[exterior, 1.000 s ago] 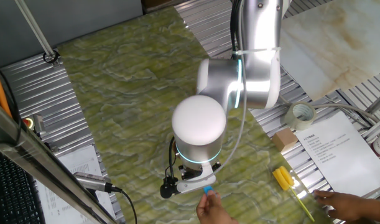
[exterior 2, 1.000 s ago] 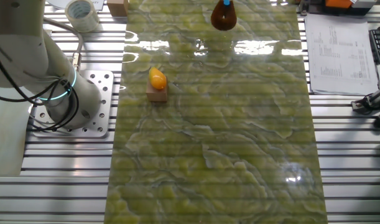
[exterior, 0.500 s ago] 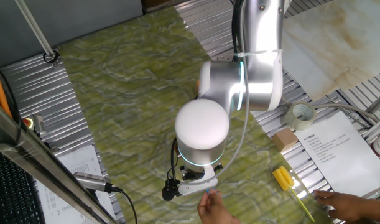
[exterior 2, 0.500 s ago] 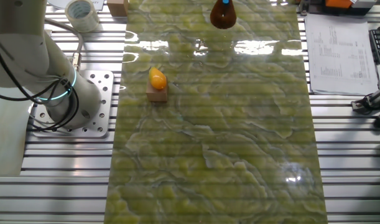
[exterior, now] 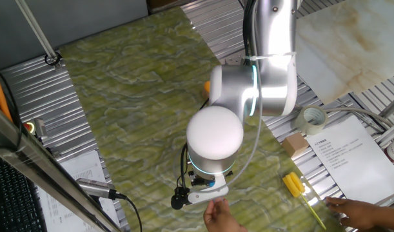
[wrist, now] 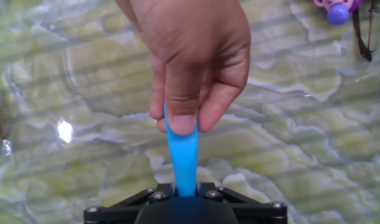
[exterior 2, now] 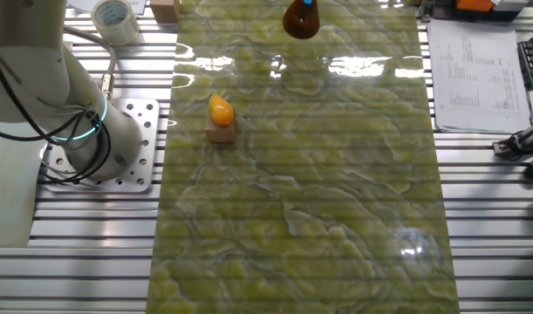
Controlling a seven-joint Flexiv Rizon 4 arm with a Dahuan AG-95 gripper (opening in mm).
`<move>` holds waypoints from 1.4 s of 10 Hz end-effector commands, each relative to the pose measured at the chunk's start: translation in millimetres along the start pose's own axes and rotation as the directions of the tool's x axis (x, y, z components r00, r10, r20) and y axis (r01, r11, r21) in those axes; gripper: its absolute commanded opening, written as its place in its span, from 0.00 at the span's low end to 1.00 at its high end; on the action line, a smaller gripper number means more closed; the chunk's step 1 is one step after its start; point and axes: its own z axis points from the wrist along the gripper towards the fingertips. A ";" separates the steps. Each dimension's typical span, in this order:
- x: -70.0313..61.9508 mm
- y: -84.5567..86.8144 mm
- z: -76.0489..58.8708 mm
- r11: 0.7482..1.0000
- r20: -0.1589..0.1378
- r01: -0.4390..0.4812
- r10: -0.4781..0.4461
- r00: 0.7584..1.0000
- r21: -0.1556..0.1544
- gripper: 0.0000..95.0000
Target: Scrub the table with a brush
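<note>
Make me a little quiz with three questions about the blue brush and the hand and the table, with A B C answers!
1. Where is the brush handle?
A. Lying flat on the table
B. Between a person's hand and the gripper
C. On the roll of tape

2. What colour is the handle?
A. Light blue
B. Red
C. Black

3. What is the person's hand doing?
A. Resting flat on the table
B. Pinching the handle
C. Holding a cup

Answers:
1 B, the hand view shows the handle running from the hand down into the gripper.
2 A, it looks light blue against the green-yellow table.
3 B, thumb and fingers close on the handle.
</note>
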 end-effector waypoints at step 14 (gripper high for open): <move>28.3 -5.4 10.8 0.999 0.007 -0.044 0.043 0.999 0.032 0.00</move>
